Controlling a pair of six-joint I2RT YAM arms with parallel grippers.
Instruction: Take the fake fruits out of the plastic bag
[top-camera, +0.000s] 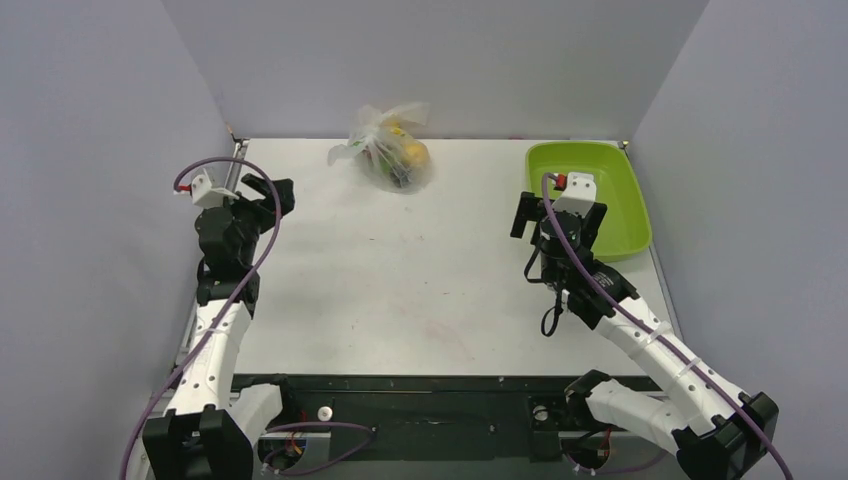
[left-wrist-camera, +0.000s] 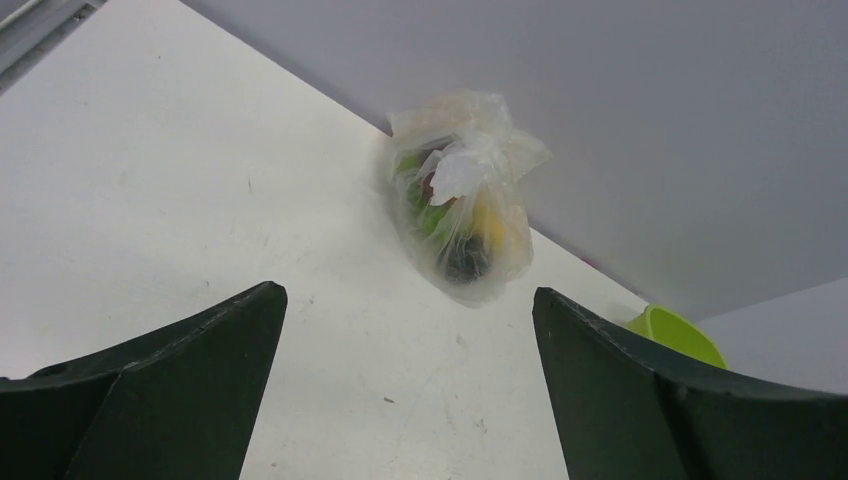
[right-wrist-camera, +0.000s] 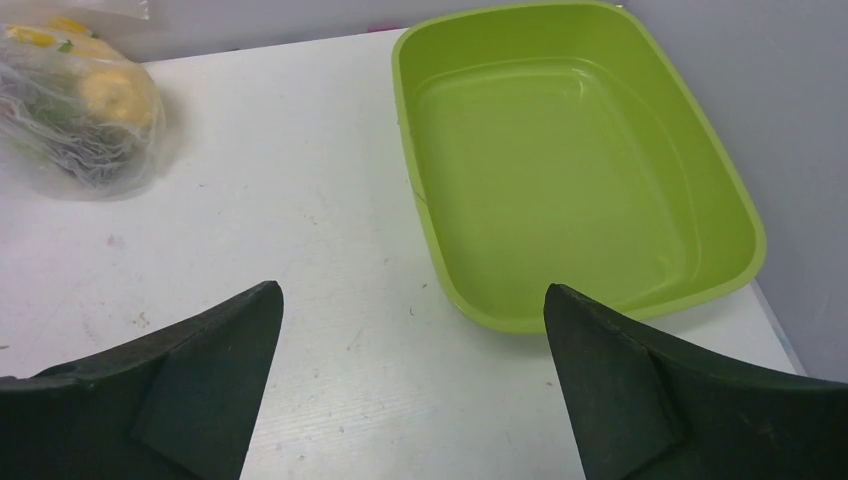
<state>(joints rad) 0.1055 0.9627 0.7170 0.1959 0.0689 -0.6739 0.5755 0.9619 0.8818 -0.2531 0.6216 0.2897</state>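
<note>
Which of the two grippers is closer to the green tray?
The right gripper: it hangs open just beside the green tray's rim, while the left gripper is far across the table.

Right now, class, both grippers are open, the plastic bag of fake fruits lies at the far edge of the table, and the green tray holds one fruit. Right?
No: the green tray is empty, as the right wrist view shows. The left gripper and right gripper are open, and the plastic bag of fake fruits lies at the far edge of the table.

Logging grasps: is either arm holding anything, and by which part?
Nothing. The left gripper and right gripper have open, empty jaws; the plastic bag lies apart.
</note>
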